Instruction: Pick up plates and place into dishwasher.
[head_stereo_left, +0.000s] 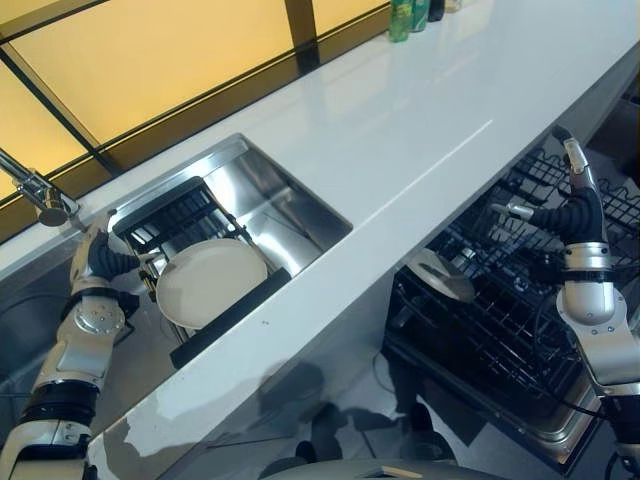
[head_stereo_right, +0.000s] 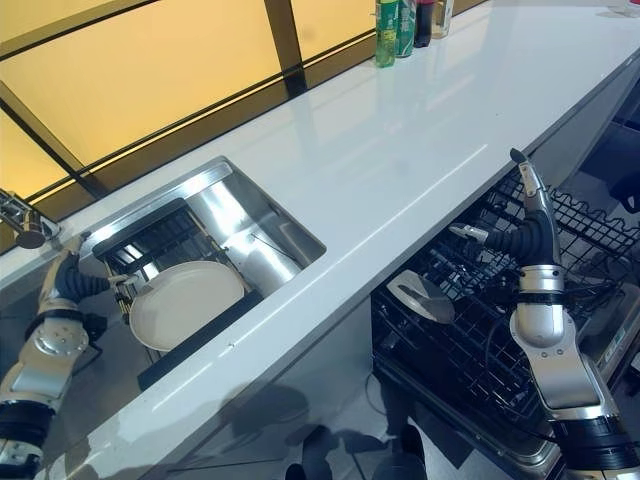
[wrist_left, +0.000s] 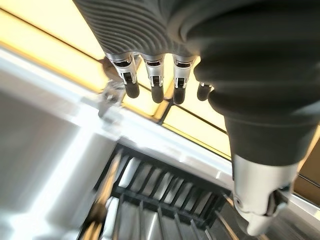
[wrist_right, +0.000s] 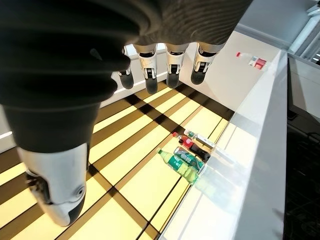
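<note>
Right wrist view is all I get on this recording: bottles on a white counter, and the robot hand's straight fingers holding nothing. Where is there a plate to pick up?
Observer: A pale plate lies on the black rack in the sink, at the robot's left.
Operator: Is the other robot hand on it yet?
Observer: The left robot hand is beside the plate's rim. Its own wrist view shows straight fingers with nothing in them.
</note>
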